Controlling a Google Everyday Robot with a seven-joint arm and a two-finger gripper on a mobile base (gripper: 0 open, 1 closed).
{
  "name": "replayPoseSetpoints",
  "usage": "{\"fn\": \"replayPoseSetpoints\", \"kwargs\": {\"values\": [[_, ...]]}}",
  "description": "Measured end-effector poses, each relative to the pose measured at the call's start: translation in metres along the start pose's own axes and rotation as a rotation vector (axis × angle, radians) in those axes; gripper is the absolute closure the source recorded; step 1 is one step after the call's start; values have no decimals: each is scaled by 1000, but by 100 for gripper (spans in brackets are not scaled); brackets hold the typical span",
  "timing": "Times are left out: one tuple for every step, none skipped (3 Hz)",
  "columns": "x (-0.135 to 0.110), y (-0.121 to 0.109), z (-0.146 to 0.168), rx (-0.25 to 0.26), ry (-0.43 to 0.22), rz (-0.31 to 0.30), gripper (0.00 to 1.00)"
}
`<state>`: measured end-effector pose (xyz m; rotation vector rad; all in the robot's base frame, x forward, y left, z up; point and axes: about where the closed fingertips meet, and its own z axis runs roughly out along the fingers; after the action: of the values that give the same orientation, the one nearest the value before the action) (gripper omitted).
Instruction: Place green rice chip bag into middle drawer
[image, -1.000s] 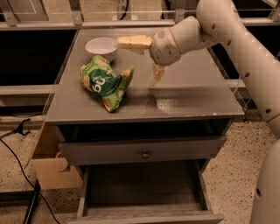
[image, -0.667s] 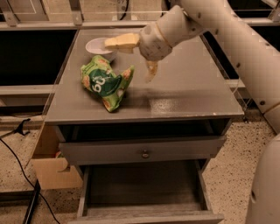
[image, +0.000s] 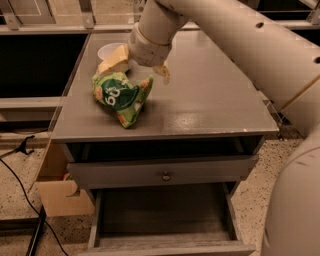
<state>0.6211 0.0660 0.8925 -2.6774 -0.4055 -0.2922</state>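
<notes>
Green chip bag (image: 121, 96): crumpled on the cabinet top (image: 210, 95), near its left edge | middle drawer (image: 165, 214): pulled open below | my gripper (image: 135, 71): just above the bag's rear edge, fingers spread, grasping nothing | white bowl (image: 106, 50): behind the bag, toward the back-left corner.

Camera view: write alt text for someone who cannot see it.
The robot's hand hovers open just above the crumpled green rice chip bag on the grey cabinet top. A white bowl sits behind the bag, and the middle drawer stands pulled out below a shut drawer front.
</notes>
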Motion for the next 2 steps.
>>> {"fn": "replayPoseSetpoints", "kwargs": {"values": [[3,-2,12,-137,-2,-53,0],[5,-2,23,-215,-14,-95,0]]}}
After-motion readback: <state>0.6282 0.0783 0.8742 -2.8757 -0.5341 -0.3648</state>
